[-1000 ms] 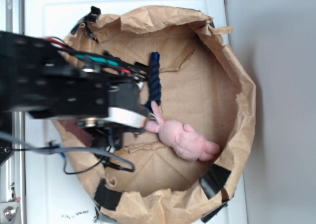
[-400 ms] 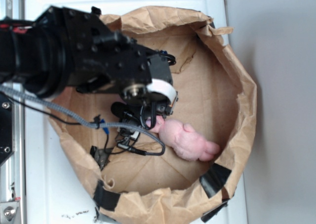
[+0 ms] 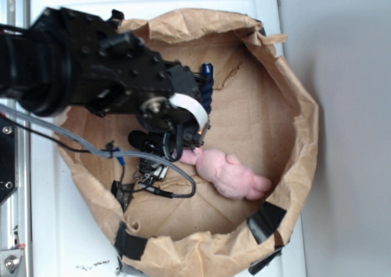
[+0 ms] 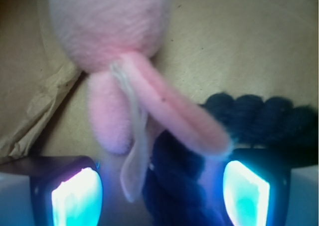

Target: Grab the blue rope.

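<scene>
The blue rope is thick, twisted and dark navy. In the wrist view it lies between my two lit pads and bends off to the right. My gripper is open and straddles it, without pinching it. The pink plush toy lies just ahead, with one ear draped over the rope. In the exterior view only the rope's upper end shows past my arm. The gripper points down beside the toy.
Everything lies inside a wide brown paper bag with rolled-down walls and black tape patches. The bag stands on a white surface. My grey and black cables hang over the bag's left part.
My arm swung further right inside the bag, over the rope and up to the toy's ear. Since 0.4 s ago it shifted slightly left, uncovering the rope's upper end.
</scene>
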Robot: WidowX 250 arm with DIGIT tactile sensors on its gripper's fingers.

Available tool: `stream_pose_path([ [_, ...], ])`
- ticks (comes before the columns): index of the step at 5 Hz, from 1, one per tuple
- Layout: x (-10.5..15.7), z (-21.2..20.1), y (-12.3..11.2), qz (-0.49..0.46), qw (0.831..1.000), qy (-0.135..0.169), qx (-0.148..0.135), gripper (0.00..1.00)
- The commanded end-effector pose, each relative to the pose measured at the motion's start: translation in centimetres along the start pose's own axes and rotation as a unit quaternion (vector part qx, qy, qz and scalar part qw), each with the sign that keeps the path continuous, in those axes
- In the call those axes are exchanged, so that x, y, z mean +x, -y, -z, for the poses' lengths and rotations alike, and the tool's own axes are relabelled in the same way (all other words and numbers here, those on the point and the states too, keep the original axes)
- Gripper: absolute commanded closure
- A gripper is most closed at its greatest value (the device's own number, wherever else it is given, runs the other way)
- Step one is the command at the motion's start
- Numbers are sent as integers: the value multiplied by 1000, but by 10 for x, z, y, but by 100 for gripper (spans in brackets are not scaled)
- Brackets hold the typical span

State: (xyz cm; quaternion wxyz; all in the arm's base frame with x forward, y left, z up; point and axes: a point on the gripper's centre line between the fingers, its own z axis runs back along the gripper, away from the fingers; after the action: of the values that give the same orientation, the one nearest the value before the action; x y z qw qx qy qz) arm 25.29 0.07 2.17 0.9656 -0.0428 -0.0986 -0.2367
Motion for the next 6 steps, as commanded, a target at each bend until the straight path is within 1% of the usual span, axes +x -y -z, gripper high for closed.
stream_pose_path([
  [1, 4, -10, 16, 7, 999, 32, -22, 0],
  [2, 5, -14, 17, 11, 999, 35, -34, 0],
  [3, 6, -13, 15, 3, 999, 32, -28, 100],
  [6, 1, -20, 18, 6, 998, 65, -20, 100],
])
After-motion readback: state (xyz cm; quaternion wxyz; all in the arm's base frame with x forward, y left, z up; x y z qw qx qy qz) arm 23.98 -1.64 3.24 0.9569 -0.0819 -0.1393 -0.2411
